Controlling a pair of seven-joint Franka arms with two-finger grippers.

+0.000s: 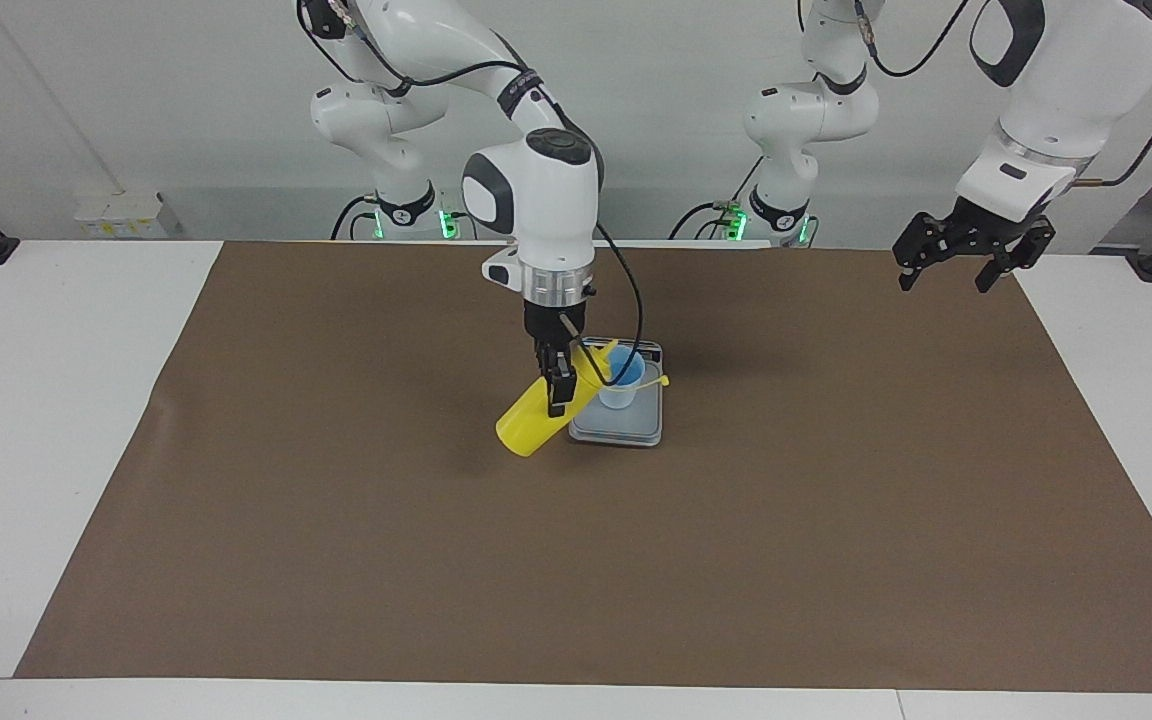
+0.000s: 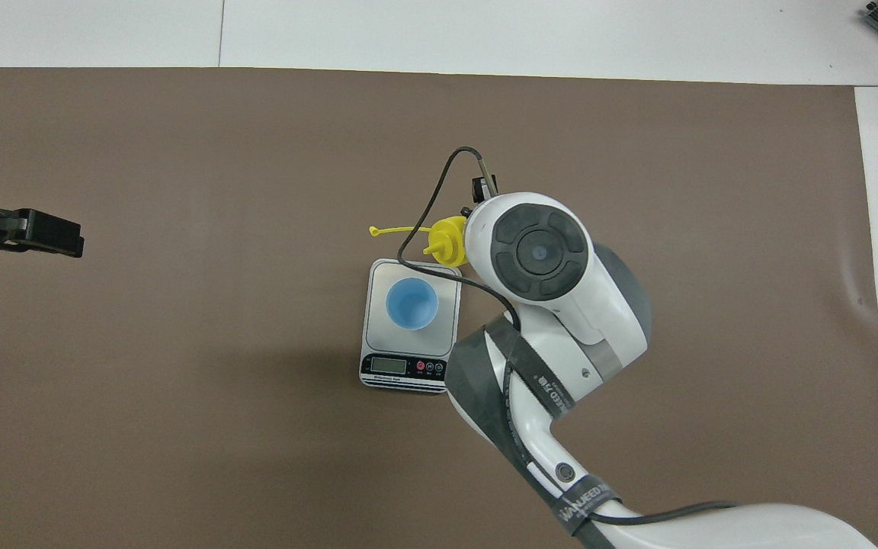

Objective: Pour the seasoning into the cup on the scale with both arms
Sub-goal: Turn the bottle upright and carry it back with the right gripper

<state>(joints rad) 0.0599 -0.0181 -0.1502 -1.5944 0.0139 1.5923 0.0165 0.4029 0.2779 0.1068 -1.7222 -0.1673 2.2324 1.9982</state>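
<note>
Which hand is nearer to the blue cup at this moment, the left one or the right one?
The right. The right hand grips the tilted seasoning bottle right beside the cup on the scale. The left hand waits open over the left arm's end of the table.

Yellow bottle (image 1: 528,430), blue cup (image 1: 618,381)

Bright, even light from above. Soft shadows lie on the brown mat (image 1: 336,560). Both views are sharp, without glare.
</note>
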